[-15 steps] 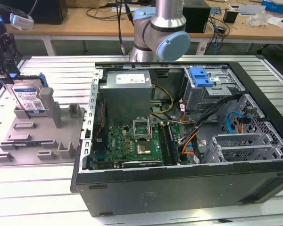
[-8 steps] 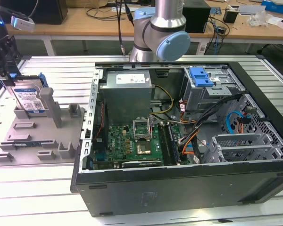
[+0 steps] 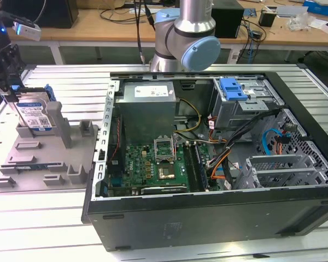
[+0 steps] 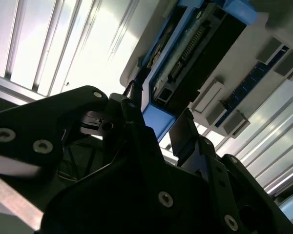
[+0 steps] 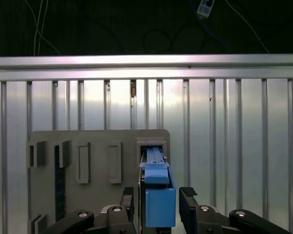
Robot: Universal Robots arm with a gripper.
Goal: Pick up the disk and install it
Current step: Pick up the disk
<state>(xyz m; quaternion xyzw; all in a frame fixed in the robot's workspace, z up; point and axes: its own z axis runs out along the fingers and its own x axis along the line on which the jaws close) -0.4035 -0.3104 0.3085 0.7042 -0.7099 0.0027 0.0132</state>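
Where the exterior view takes in the slatted table [image 3: 44, 234], the disk [image 3: 37, 115] stands on edge in a slot of the grey holder [image 3: 44, 164], at that view's left and outside the open case [image 3: 208, 218]. The end effector [image 3: 12, 90] hangs directly over the disk, its lower end at the disk's top edge. The arm [image 3: 188, 38] rises behind the case. Inside the case lie a green board [image 3: 153, 164] and a grey supply box [image 3: 147, 106]. In the second wrist view, the black fingers [image 4: 188, 134] stand to either side of the disk's blue frame [image 4: 158, 122]. One finger is close against the frame and the other is just beside it. The disk's connector edge [image 4: 190, 48] runs away from the camera above the holder. In the first wrist view, the fingers [image 5: 188, 202] are parted and straddle the blue end of the disk. A thin gap shows on one side, so no clamping is seen. The disk sits upright in its slot at the holder's edge, and bare table slats lie beyond.
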